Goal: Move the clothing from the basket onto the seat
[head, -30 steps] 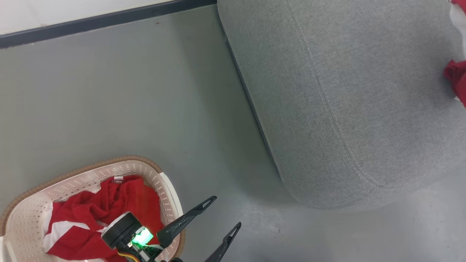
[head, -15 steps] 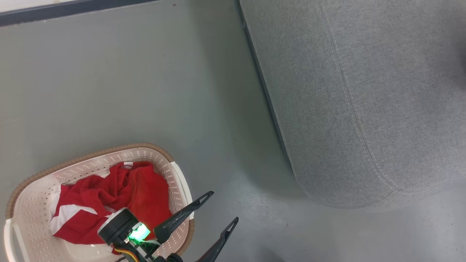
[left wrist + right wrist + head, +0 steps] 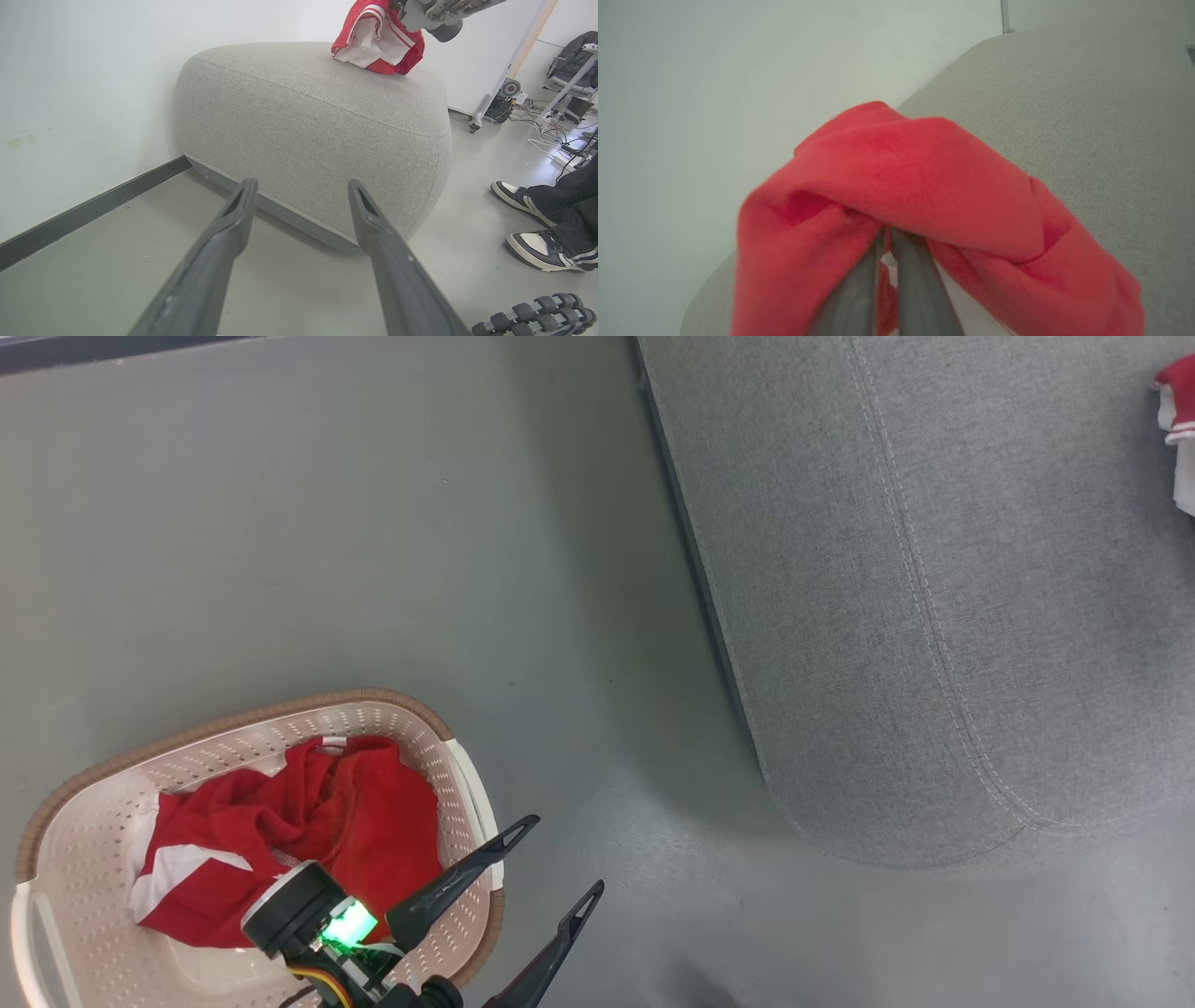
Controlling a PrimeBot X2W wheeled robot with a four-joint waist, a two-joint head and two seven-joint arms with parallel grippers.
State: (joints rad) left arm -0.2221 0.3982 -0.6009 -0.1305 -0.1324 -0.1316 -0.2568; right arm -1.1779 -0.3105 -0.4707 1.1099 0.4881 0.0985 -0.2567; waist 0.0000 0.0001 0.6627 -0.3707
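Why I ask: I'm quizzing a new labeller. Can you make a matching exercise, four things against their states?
Things:
1. left gripper
2. right gripper
3. basket
4. sofa

States:
A. grey, with stitched seams
B. shut on a red garment
C. open, empty
D. on the floor, another red garment inside

Pairs: 1-C, 2-B, 3-D, 4-A

Left end effector (image 3: 565, 853) spread, right (image 3: 889, 233) pinched
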